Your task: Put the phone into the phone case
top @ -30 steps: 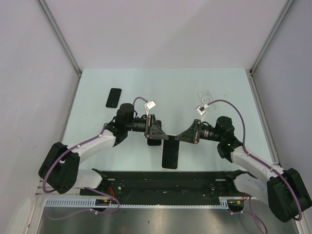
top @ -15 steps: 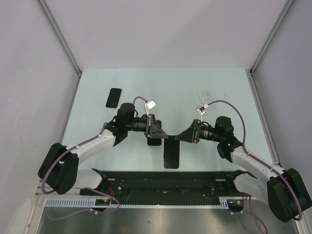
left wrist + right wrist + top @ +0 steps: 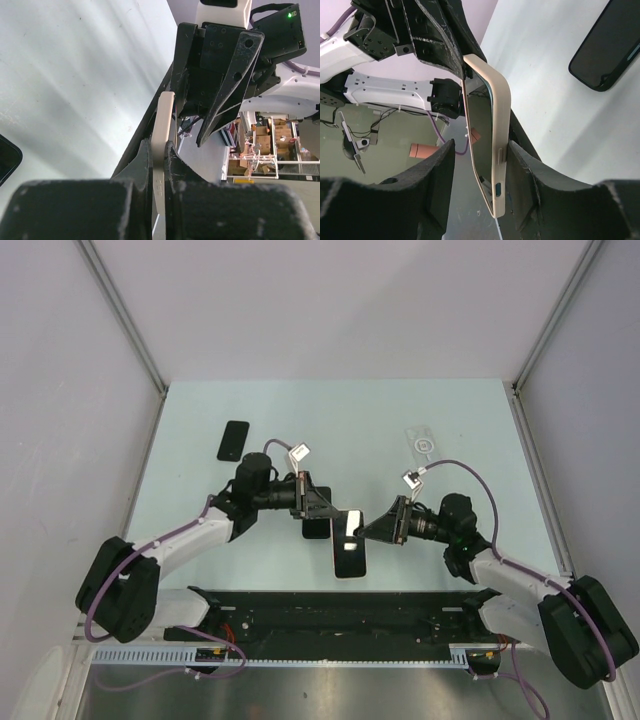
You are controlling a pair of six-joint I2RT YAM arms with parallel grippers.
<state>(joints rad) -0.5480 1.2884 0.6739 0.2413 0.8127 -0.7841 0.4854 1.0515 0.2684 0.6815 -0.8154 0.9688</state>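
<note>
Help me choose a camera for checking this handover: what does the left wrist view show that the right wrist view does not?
Only the left wrist view: close-up of the left tool shut on the edge of the cream phone case, the right tool head-on beyond it. Only the right wrist view: the case's side with button cut-outs, a dark face inside it, and the right tool's jaws standing apart around it. Both: the case between the two tools, and a dark phone on the table, perhaps not the same one.
</note>
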